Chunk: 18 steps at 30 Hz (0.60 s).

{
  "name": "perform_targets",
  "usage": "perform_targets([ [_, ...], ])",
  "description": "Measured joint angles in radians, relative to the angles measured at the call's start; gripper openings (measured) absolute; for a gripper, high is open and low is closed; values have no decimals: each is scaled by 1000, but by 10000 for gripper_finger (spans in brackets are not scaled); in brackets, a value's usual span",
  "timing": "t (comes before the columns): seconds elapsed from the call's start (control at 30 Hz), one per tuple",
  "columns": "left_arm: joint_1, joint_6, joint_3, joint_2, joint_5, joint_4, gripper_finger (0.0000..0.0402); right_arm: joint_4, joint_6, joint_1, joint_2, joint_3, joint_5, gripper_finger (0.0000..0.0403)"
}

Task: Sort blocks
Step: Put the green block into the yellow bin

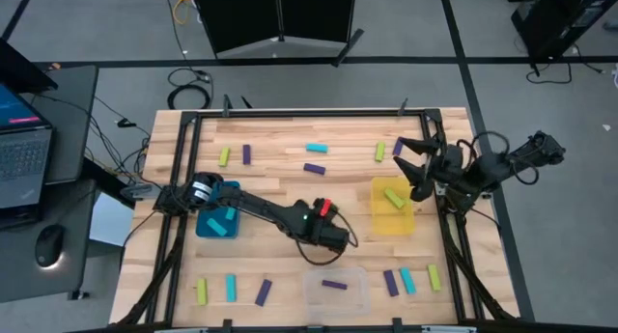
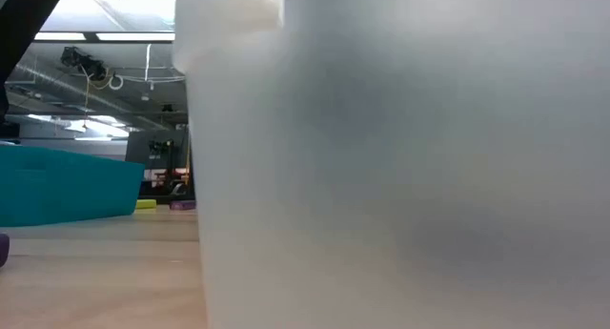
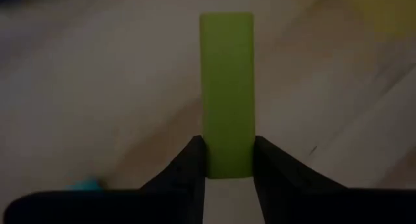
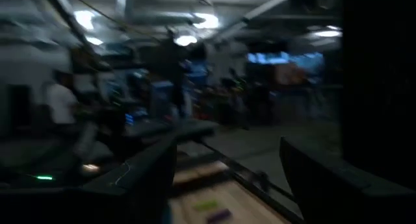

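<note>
Blocks are what I am sorting, and one yellow-green block (image 3: 226, 94) is sitting clamped between the fingers of my left claw (image 1: 333, 238), its long axis running straight out ahead of the fingertips, so it is sticking forward like a short bar. In the high view that claw is hanging over the middle of the desk (image 1: 280, 183), and the yellow bin (image 1: 393, 220) is lying toward 3 o'clock from it, nearby, already holding a yellow-green block (image 1: 395, 197). I am judging that bin to be where this one is going, so the coming move is turning on carrying the bar across toward 3 o'clock and clearing the bin's near wall before letting go.

My right claw (image 1: 417, 167) is moving with its fingers spread apart near the desk's 2 o'clock corner, just beyond the yellow bin, so I am watching for crowding there.

The teal bin (image 1: 218, 223) is lying toward 9 o'clock from my left claw, and the clear bin (image 1: 336, 290) toward 6 o'clock, holding a purple block (image 1: 334, 285). Other blocks are lying scattered on the pale wooden planks along the far and near edges. Beyond the desk a dim workshop with ceiling lights is showing.
</note>
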Motion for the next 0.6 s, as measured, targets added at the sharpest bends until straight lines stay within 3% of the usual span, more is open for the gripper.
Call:
perform_targets([
  [0.13,43,152,42,-3,-24,165,102,-2,-23,20,1,61,-71,284],
  [0.33,120,357,42,37,93,485,102,-2,-71,77,9,112,-83,284],
  [0.6,181,420,41,93,217,716,102,-4,-75,109,13,116,-60,284],
])
